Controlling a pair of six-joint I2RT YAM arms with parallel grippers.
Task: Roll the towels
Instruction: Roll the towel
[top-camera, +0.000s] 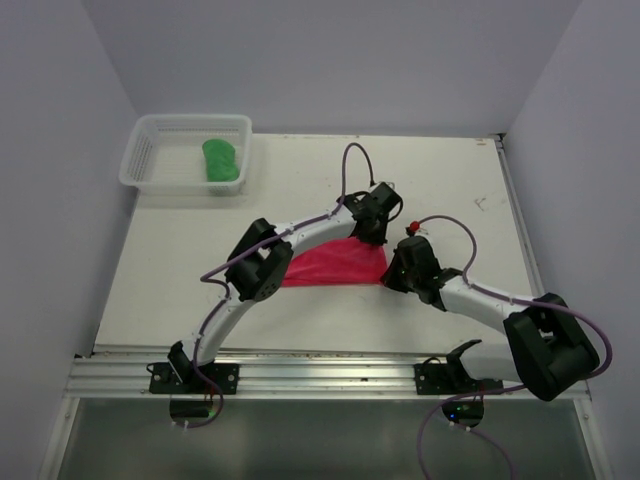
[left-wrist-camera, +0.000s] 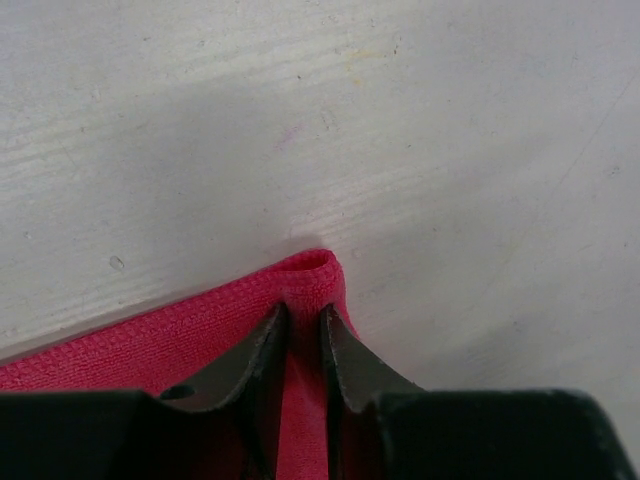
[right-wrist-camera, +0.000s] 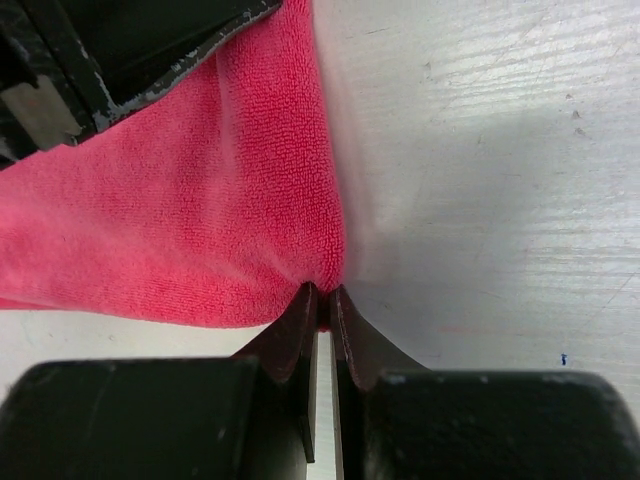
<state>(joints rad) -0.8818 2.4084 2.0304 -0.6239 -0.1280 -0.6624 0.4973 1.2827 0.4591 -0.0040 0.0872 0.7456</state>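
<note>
A red towel lies flat on the white table in the middle, partly under both arms. My left gripper is closing on the towel's far right corner; in the left wrist view the jaws close on a fold of the red towel at my left gripper. My right gripper is shut on the towel's near right corner; the right wrist view shows the red towel pinched at my right gripper. A rolled green towel lies in the white basket.
The white basket stands at the table's far left corner. The left arm's black housing shows at the top left of the right wrist view. Grey walls enclose the table on three sides.
</note>
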